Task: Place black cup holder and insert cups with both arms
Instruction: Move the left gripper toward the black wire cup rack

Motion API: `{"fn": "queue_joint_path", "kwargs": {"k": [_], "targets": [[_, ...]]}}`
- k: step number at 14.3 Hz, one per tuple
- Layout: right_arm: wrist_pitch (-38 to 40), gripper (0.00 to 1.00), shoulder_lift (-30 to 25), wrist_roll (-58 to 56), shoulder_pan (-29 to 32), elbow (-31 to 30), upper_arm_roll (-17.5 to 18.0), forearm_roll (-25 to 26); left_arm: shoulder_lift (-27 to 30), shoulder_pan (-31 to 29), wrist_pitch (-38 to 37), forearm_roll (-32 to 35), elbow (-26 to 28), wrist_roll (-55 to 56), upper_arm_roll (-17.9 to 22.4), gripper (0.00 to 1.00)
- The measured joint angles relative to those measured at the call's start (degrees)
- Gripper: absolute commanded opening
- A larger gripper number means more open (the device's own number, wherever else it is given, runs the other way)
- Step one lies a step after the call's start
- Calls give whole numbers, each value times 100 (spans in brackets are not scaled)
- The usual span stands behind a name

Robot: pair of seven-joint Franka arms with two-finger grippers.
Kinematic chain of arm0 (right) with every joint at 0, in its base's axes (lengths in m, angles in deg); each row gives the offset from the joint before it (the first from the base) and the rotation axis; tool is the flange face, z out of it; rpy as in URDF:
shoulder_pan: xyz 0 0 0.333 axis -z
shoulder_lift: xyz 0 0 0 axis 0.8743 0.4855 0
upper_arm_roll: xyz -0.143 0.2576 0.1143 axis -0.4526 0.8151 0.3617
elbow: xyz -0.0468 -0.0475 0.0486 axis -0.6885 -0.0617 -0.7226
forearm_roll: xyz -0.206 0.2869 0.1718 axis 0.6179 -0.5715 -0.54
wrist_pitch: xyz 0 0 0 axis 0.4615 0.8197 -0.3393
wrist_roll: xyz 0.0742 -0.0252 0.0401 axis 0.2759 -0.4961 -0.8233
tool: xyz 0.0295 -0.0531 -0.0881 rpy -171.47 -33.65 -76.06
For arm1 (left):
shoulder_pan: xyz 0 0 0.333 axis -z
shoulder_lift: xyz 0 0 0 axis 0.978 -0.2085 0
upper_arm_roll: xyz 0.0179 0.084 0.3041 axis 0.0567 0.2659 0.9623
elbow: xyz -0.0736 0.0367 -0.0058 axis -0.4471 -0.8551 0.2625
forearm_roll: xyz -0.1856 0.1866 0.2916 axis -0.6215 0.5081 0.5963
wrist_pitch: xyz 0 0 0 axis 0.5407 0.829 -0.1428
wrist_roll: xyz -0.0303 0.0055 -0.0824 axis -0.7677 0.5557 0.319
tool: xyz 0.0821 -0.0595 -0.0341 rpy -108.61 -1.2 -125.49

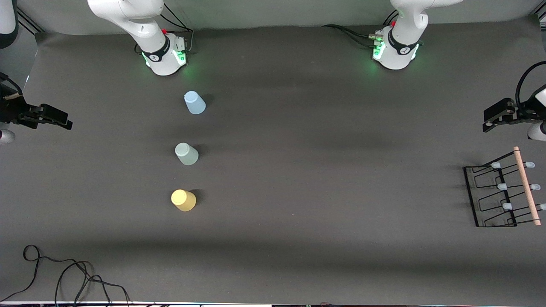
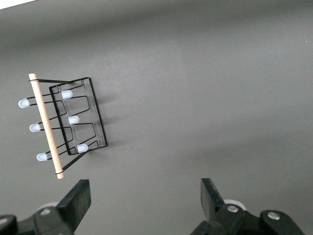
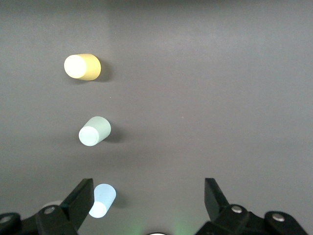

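The black cup holder (image 1: 507,206) stands at the left arm's end of the table, its wooden rod handle (image 1: 527,187) on top. It also shows in the left wrist view (image 2: 73,120). Three cups stand narrow end up in a row toward the right arm's end: light blue (image 1: 195,103), pale green (image 1: 186,154), and yellow (image 1: 183,200) nearest the front camera. They also show in the right wrist view: blue (image 3: 102,200), green (image 3: 94,130), yellow (image 3: 82,66). My left gripper (image 2: 145,191) (image 1: 497,114) is open and empty, raised near the holder. My right gripper (image 3: 148,191) is open and empty at the table's other end (image 1: 53,118).
The table is covered by a dark grey mat (image 1: 324,170). A loose black cable (image 1: 64,273) lies at the near corner at the right arm's end. The two arm bases (image 1: 164,57) (image 1: 394,53) glow green along the table's edge.
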State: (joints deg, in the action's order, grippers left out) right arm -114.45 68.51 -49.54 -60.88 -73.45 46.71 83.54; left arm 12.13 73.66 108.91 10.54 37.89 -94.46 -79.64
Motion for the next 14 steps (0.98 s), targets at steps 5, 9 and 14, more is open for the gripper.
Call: {"fn": "queue_joint_path", "kwargs": {"k": [5, 9, 14], "targets": [[7, 100, -19, 0, 0, -35, 0, 0, -32, -5, 0, 1, 13, 13, -4, 100], [7, 100, -24, 0, 0, -38, 0, 0, -371, -258, 323, 40, 61, 7, 13, 100], [7, 100, -26, 0, 0, -43, 0, 0, -1180, -1098, 1104, 389, 113, -825, 46, 100]]}}
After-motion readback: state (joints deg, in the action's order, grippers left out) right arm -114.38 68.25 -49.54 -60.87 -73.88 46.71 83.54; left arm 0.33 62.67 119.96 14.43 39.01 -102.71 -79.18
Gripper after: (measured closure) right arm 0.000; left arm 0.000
